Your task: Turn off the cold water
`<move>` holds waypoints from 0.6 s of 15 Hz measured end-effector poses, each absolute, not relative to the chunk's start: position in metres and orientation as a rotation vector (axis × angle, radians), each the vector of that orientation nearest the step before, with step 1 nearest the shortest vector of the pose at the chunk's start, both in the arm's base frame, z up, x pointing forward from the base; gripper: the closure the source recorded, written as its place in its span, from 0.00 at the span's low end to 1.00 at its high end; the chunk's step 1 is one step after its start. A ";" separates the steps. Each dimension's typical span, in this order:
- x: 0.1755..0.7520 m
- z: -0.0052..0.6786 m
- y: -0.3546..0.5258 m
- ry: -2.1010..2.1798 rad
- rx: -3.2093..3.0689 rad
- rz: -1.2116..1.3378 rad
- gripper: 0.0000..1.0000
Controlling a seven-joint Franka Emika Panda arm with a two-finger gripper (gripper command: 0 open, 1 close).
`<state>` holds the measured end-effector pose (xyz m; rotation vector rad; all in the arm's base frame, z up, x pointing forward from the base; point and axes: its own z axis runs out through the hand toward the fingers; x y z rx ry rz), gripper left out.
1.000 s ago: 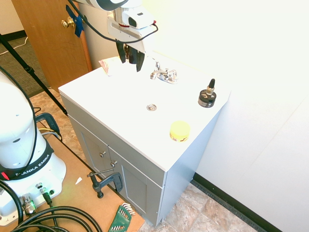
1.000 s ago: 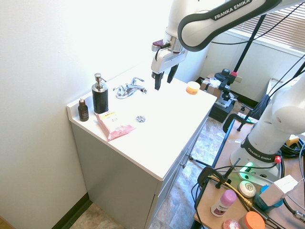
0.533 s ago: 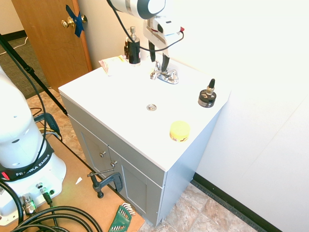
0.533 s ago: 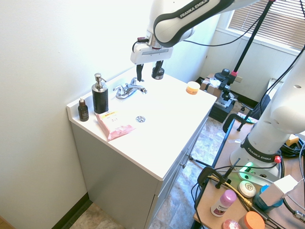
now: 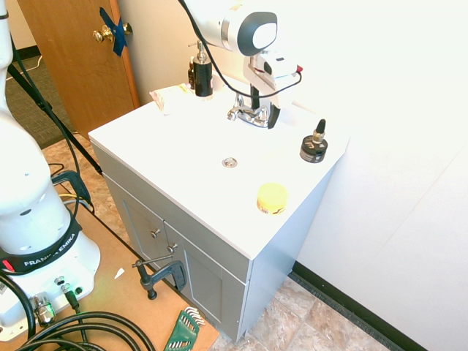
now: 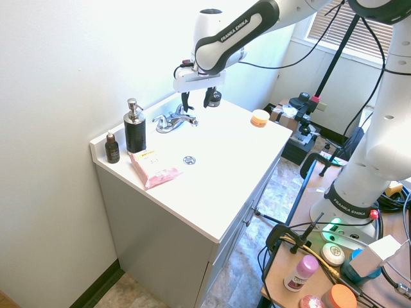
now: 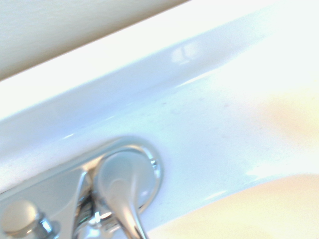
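The cold water is a small chrome faucet [image 5: 247, 114] [image 6: 173, 120] at the back of the white vanity top [image 5: 183, 157], with two stubby handles and no stream showing. My gripper [image 5: 265, 107] [image 6: 196, 101] hangs open just above the handle on the side of the black dropper jar, one dark finger on each side of it. The wrist view shows that chrome handle [image 7: 122, 186] close up on the faucet base, near the white back ledge. From the exterior views I cannot tell whether the fingers touch the handle.
A black pump bottle [image 5: 202, 73] [image 6: 135, 131] and a small dark bottle [image 6: 112, 149] stand by the wall. A pink packet [image 6: 154, 168], the drain ring [image 5: 229, 162], a yellow round tin [image 5: 272, 197] and a black dropper jar [image 5: 314, 146] are on the top.
The gripper has travelled from the pump-bottle side across the faucet toward the wall and come down around the handle on the dropper-jar side. Its fingers stay open.
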<state>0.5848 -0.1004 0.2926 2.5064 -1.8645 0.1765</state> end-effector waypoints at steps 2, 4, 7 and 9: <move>0.591 0.291 -0.114 -1.871 2.484 0.195 0.00; 0.600 0.293 -0.126 -1.880 2.466 0.221 0.00; 0.606 0.298 -0.130 -1.869 2.455 0.195 0.00; 0.599 0.309 -0.129 -1.809 2.505 0.188 0.00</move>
